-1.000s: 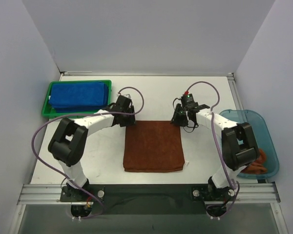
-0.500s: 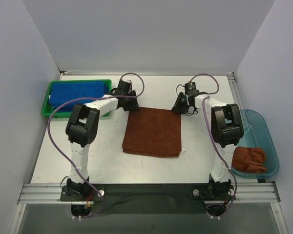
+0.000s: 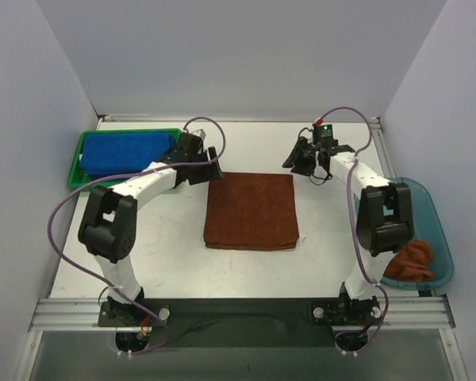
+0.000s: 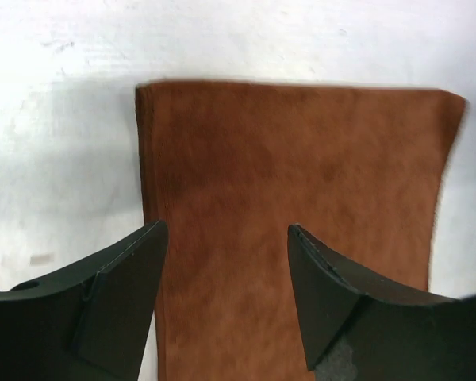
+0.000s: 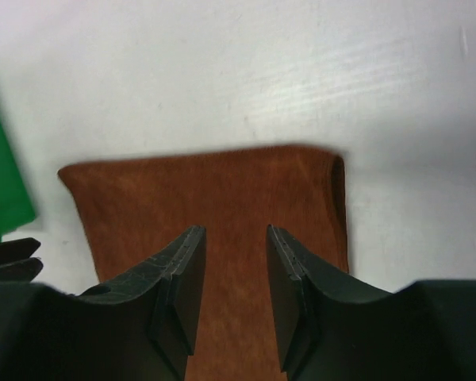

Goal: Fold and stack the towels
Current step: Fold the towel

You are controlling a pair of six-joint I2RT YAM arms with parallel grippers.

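The left hand (image 3: 209, 165) hovers just past the far left corner of the rust-brown towel (image 3: 251, 211). Its two dark fingers (image 4: 127, 294) are spread wide, with nothing between them; in the left wrist view the towel (image 4: 293, 198) lies flat on the tabletop below the gap. The right hand (image 3: 301, 163) hangs just beyond the towel's far right corner. Its fingers (image 5: 182, 278) stand a narrow way apart and pinch nothing, and the towel (image 5: 222, 186) shows through the slit.

That towel is one folded rectangle in the middle of the white tabletop (image 3: 333, 238), with its edges roughly square to the tabletop's sides. A small pale tab sticks out at its near right corner, too small to read.

To the left, at the far corner, one green tray (image 3: 74, 176) holds the blue towels (image 3: 127, 153), folded and stacked; how many are in the stack cannot be told. The tray's green edge also shows in the right wrist view (image 5: 0, 175).

On the right edge, one translucent teal bin (image 3: 436, 218) holds one crumpled rust-brown cloth (image 3: 415, 260) at its near end.

Two arms are in view, each trailing one purple cable (image 3: 59, 230). No brand or readable writing can be made out on anything.
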